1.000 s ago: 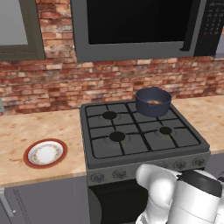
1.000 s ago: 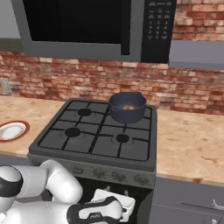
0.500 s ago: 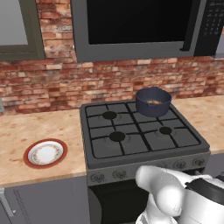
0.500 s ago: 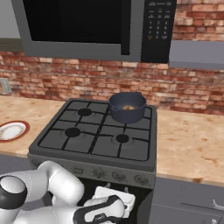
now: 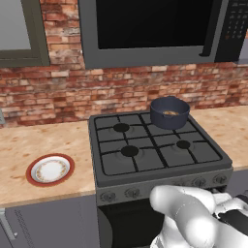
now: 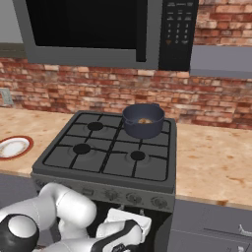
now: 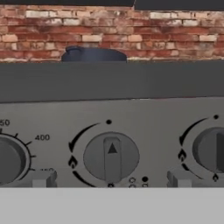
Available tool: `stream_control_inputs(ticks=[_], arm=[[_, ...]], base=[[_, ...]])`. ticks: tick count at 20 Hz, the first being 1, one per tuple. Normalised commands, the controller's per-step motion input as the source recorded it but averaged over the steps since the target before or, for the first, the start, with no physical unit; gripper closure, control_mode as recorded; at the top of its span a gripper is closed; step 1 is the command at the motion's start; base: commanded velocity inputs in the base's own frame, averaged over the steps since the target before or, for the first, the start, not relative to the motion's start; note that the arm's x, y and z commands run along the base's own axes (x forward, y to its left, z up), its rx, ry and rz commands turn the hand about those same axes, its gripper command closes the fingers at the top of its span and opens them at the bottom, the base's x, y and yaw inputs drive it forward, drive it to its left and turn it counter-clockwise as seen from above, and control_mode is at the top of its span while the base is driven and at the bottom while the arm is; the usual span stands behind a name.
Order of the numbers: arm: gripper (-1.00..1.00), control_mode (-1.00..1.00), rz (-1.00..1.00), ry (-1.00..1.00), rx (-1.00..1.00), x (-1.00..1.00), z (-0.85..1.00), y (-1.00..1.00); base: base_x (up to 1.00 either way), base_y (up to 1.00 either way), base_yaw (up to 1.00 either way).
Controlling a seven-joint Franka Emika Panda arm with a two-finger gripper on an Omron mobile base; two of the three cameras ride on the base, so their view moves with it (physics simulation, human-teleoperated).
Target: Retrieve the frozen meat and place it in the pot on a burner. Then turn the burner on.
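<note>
I have the gripper (image 7: 109, 183) low in front of the dark grey stove (image 6: 106, 170), with its two fingers spread wide apart and nothing between them. In the hand view a round grey metal knob with a raised bar (image 7: 111, 156) sits at the centre, the bar standing toward 12 o'clock.

The round, deep, dark blue-grey pot (image 6: 143, 120) stands on the burner at about 1 o'clock of the cooktop, and the small golden-brown meat piece (image 6: 144, 120) already lies inside it.

I judge the knob to be stiff, smooth and a little slippery. The best hold is across the raised bar, one finger on each flat side, then a firm turn.

A white plate with a red rim (image 5: 50, 169) rests on the tabletop at 9 o'clock.
</note>
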Motion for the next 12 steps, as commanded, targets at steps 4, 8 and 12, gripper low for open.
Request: stream_control_inputs(ticks=[4, 8, 12], arm=[[-1.0, -1.0, 0.0, -0.04, 0.0, 0.33, -0.02, 0.0], [-1.0, -1.0, 0.0, -0.05, 0.0, 0.24, 0.0, 0.0], [-1.0, -1.0, 0.0, -0.03, 0.0, 0.21, 0.0, 0.0]], base=[[0.0, 0.0, 0.0], [0.0, 0.0, 0.0], [0.0, 0.0, 0.0]])
